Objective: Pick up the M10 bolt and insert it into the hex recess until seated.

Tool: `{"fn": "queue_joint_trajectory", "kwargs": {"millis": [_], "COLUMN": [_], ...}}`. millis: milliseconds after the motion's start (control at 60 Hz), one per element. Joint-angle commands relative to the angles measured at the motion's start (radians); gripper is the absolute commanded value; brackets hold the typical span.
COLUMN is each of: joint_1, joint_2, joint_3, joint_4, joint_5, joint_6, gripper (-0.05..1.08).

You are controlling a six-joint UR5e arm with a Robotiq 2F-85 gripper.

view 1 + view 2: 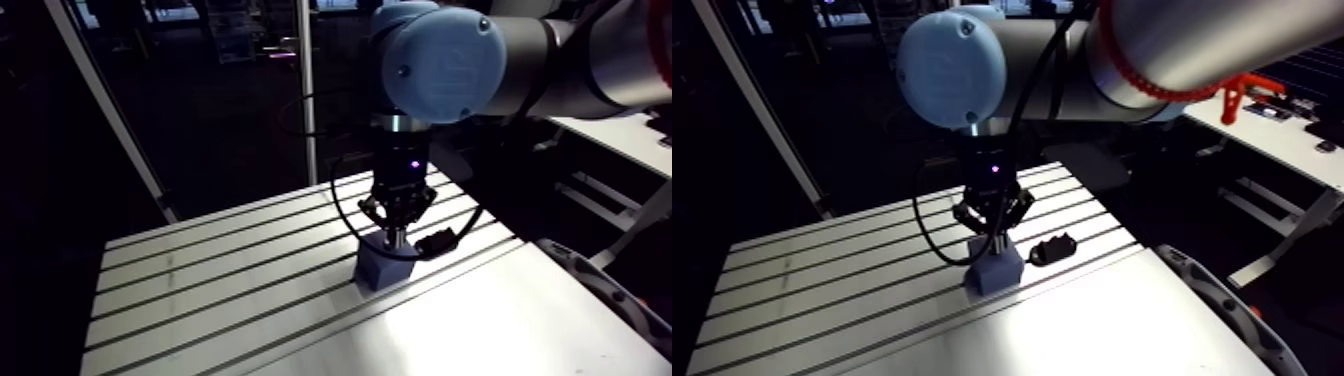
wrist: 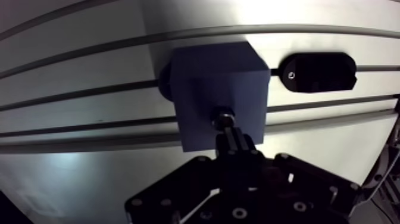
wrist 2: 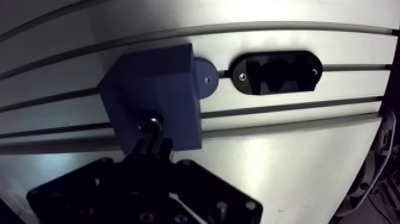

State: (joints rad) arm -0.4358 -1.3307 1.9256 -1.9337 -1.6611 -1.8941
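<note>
One matte blue block (image 2: pixel 217 89), square-edged, is sitting on the slotted aluminium table (image 2: pixel 89 179). The claw (image 2: pixel 232 136) is pinching one shiny metal bolt (image 2: pixel 222 117) at the block's top face. In the arm view, one black oval holder (image 2: pixel 318 72) is lying at the block's 2 o'clock.

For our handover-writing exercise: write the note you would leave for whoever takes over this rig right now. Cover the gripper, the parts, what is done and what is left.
Gripper: shut on the bolt, directly above the blue block.
Things: the block stands on the table; a black holder lies beside it.
Done: bolt picked up, its end at the recess in the block's top face.
Left: push down until seated (depth cannot be told here), then release and lift clear.
</note>
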Motion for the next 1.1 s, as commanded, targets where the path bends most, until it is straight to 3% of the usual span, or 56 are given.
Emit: {"fn": "queue_joint_trajectory", "kwargs": {"millis": [17, 1100], "joint_1": [0.000, 0.000], "joint_2": [0.000, 0.015], "joint_3": [0.002, 0.000], "joint_4": [-0.001, -0.040], "joint_5": [0.006, 0.011], "joint_6": [0.000, -0.015], "gripper": [1.08, 1.08]}}
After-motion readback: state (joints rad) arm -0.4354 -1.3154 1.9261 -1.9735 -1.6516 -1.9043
